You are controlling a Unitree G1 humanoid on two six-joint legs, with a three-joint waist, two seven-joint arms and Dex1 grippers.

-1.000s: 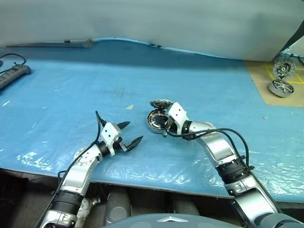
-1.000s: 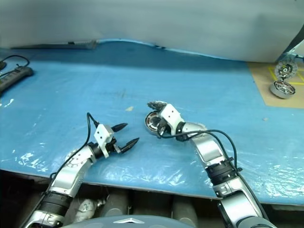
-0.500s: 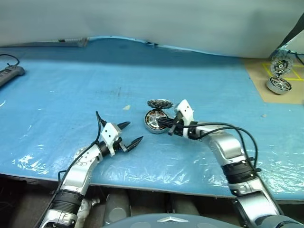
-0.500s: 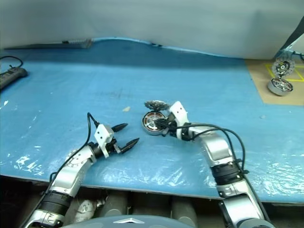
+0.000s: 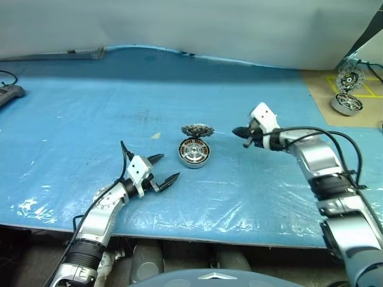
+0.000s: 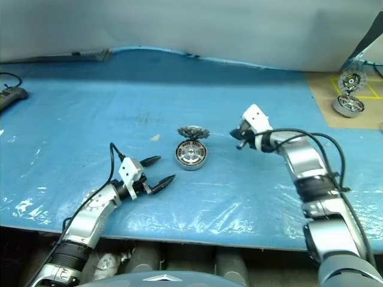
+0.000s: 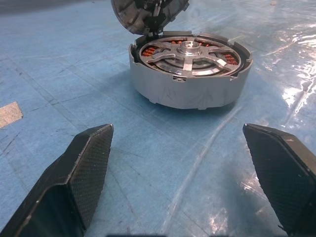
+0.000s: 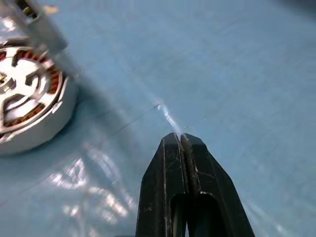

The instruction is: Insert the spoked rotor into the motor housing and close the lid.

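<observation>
Head views: motor housing (image 5: 194, 153) sits mid blue sheet (image 5: 90, 113), lid (image 5: 198, 130) hinged up at its far rim, spoked rotor (image 7: 188, 52) seated inside. Left gripper (image 5: 163, 170) near it on robot's left, jaws wide, holding nothing. Right gripper (image 5: 238, 132) to housing's right, apart from it, fingers pressed together, nothing btwn.

Left wrist view: fingers (image 7: 74, 173) spread, housing ahead, copper windings visible round rotor.

Right wrist view: fingertips (image 8: 174, 143) closed over bare sheet, housing off to one side.
</observation>
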